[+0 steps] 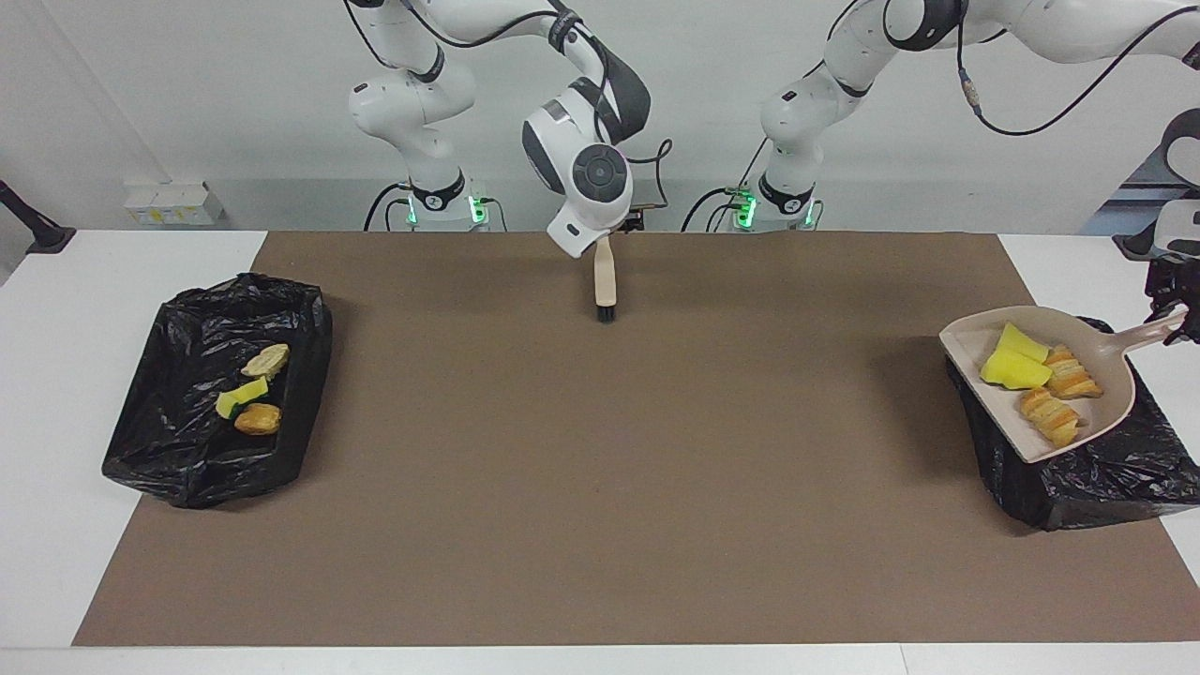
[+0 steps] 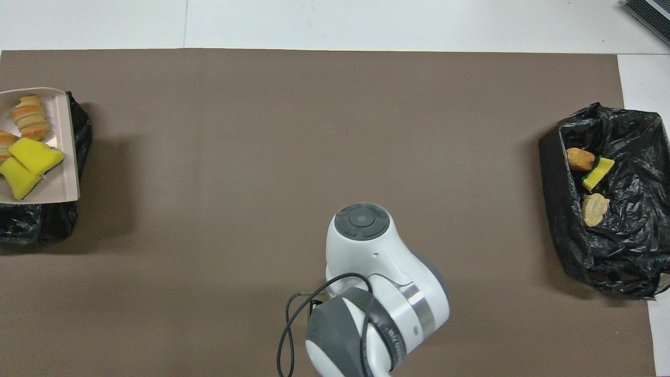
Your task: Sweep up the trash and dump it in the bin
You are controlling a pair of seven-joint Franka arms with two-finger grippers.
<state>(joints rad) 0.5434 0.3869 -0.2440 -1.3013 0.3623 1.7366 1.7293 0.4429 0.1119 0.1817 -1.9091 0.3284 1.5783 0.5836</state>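
A beige dustpan (image 1: 1005, 403) hangs level over the black-lined bin (image 1: 1087, 478) at the left arm's end of the table. My left gripper (image 1: 1174, 319) is shut on its handle. In the pan lie trash pieces: two yellow sponge chunks (image 1: 1012, 364) and two croissant pieces (image 1: 1052, 417). The overhead view shows the pan (image 2: 65, 131), a sponge chunk (image 2: 34, 157) and the bin (image 2: 57, 230) at its edge. My right gripper (image 1: 619, 225) is mostly hidden by its own wrist, over the handle end of the beige hand brush (image 1: 605, 277).
A second black-lined bin (image 1: 187, 450) at the right arm's end holds a bread piece (image 2: 580, 158), a yellow sponge (image 2: 598, 173) and a pale beige scrap (image 2: 595, 208). A brown mat (image 1: 600, 469) covers the table between the bins. The right arm's wrist (image 2: 366, 246) hangs over its near part.
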